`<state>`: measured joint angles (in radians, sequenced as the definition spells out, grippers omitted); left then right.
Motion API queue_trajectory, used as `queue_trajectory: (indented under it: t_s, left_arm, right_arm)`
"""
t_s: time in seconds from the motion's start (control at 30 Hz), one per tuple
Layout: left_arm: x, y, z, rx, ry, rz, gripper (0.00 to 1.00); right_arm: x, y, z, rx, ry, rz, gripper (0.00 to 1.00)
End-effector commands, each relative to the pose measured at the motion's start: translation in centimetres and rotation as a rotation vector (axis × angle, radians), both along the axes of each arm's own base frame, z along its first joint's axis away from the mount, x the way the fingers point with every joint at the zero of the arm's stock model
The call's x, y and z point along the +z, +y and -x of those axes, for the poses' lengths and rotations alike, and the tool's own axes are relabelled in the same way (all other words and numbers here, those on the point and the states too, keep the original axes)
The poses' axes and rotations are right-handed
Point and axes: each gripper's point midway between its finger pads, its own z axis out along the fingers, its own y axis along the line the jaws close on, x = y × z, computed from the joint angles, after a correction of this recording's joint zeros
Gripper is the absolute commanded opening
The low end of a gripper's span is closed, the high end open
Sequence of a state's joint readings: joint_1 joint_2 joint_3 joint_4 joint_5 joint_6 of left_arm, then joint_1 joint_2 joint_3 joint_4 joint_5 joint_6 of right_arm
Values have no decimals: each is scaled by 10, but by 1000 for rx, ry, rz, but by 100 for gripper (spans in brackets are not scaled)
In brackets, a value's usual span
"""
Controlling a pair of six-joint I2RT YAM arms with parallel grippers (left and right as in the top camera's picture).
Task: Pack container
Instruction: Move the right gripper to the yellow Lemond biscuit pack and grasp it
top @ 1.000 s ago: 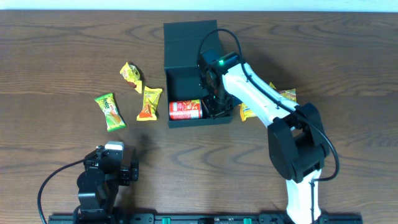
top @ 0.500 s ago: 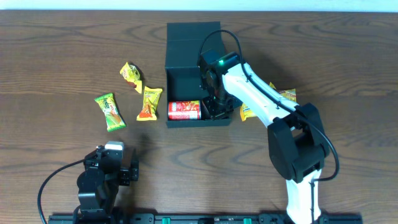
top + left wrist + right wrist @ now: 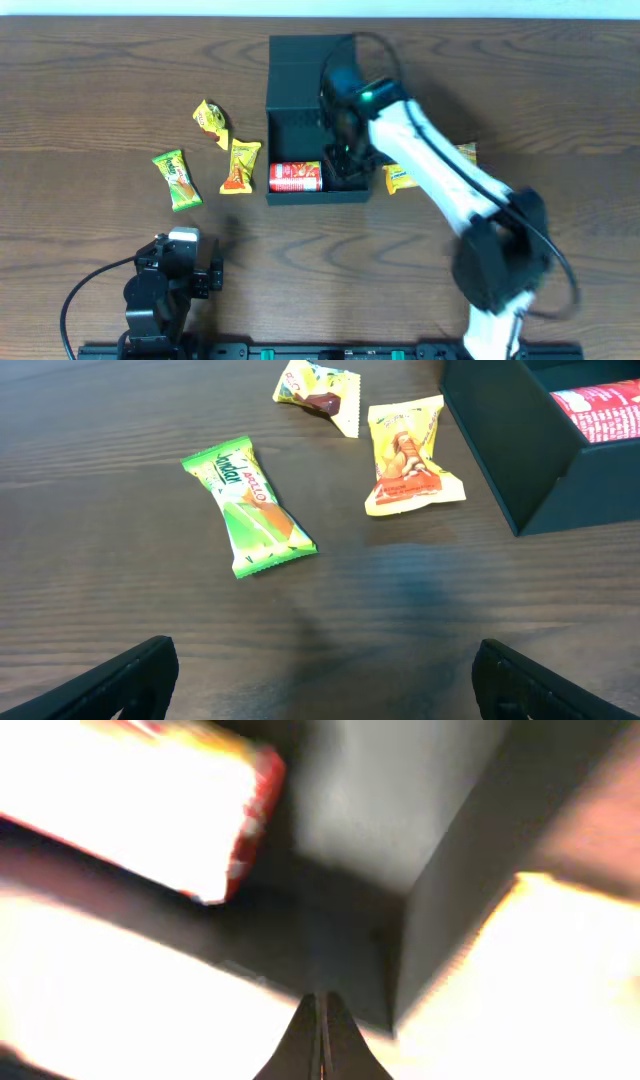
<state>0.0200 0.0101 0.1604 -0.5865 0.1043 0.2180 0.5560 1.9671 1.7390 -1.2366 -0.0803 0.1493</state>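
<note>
Hovering in container (image 3: 300, 70) (right hand (image 3: 322, 1012) pinched)

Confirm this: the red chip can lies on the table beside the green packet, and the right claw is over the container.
One thing is wrong: the overhead view shows the red chip can lying inside the container, not on the table beside the green packet. The right claw is over the container, as stated.

Dark, matte container (image 3: 300, 115) sits open on the table, lid flapped back.
</note>
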Motion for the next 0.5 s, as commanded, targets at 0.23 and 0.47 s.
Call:
queue_trajectory:
  t_s: [0.23, 0.47]
  left_arm:
    - [-2, 2, 0, 7, 1, -5, 95]
    - [-2, 2, 0, 7, 1, -5, 95]
  right_arm:
    - [105, -113, -13, -165, -304, -51, 23]
    - [17, -125, 8, -186, -160, -33, 63]
